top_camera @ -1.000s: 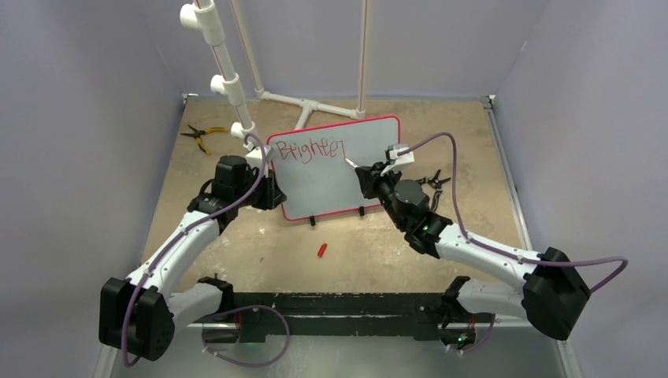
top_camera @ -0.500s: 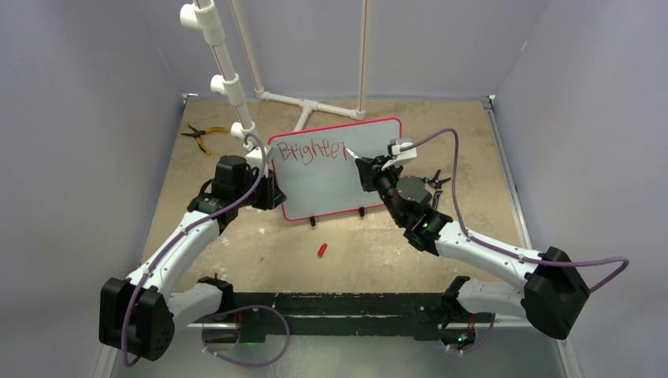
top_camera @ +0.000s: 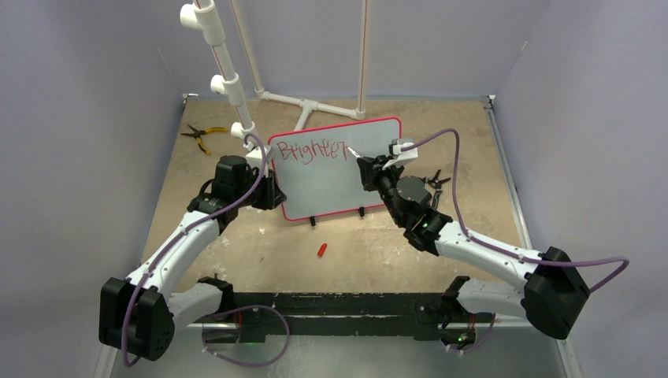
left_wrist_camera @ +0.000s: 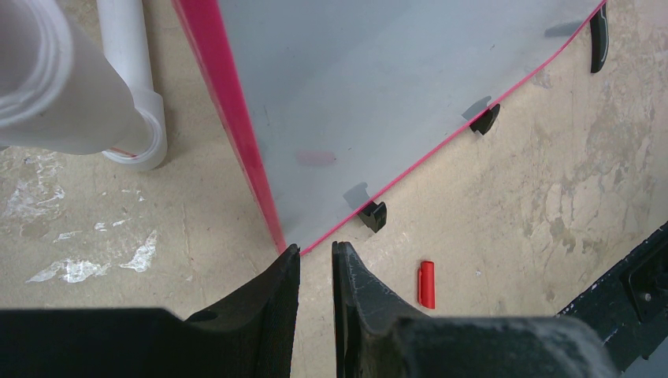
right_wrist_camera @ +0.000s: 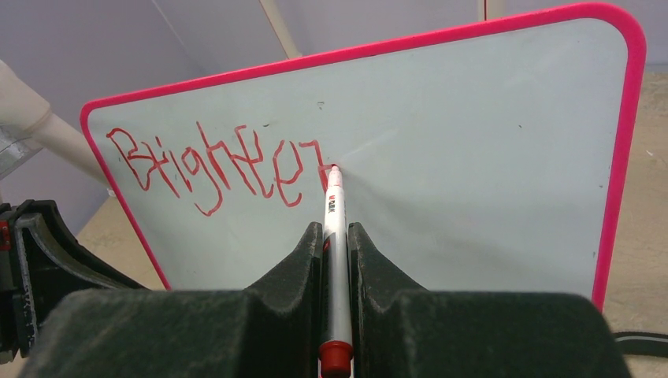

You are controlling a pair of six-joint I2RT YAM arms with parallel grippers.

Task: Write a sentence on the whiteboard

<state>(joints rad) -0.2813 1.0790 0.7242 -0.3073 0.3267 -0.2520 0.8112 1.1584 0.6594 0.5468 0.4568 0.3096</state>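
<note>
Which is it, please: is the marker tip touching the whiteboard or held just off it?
Touching. The right wrist view shows the marker tip meeting the whiteboard where the sentence ends, its faint reflection joining the tip without a gap.

A flat counter with a mottled beige, scuffed top (top_camera: pixel 370 252) fills the floor of a small booth. Plain pale lavender-grey walls close it in: a back wall (top_camera: pixel 315 39), a left wall (top_camera: pixel 79 157) and a right wall (top_camera: pixel 583 142). A thin metal strip (top_camera: pixel 504 173) runs along the counter's right edge, and a black rail (top_camera: pixel 339 307) lies along its near edge. A stand of white plastic pipes (top_camera: pixel 311 105) rises from the far edge. Yellow-handled pliers (top_camera: pixel 201 135) lie near the far left corner. The light is soft and even, and shadows are faint.
</note>
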